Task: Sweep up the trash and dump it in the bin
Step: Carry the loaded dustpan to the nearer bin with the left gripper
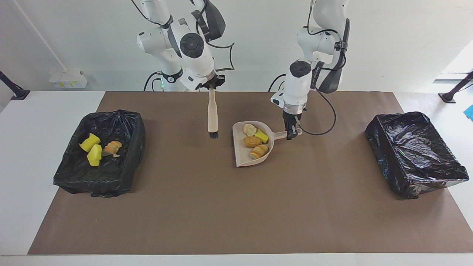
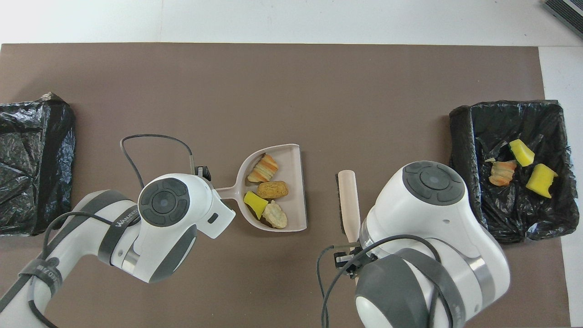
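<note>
Beige smooth plastic forms the scoop-shaped dustpan (image 1: 253, 147), which carries four scraps (image 1: 255, 140): a yellow sponge wedge, a ridged croissant-like piece, a brown bread lump and a pale chunk. The left pincer (image 1: 292, 133) is clamped on its thin handle. The right pincer (image 1: 211, 85) grips a cream-handled brush (image 1: 212, 114), black bristles hanging down over the brown paper surface (image 1: 236, 207). Three more scraps (image 1: 98, 147) lie in the crinkled black-lined bin (image 1: 129, 166) at the right arm's end; another lined bin (image 1: 414, 155) sits at the left arm's end. One arm's lettering is unreadable.
</note>
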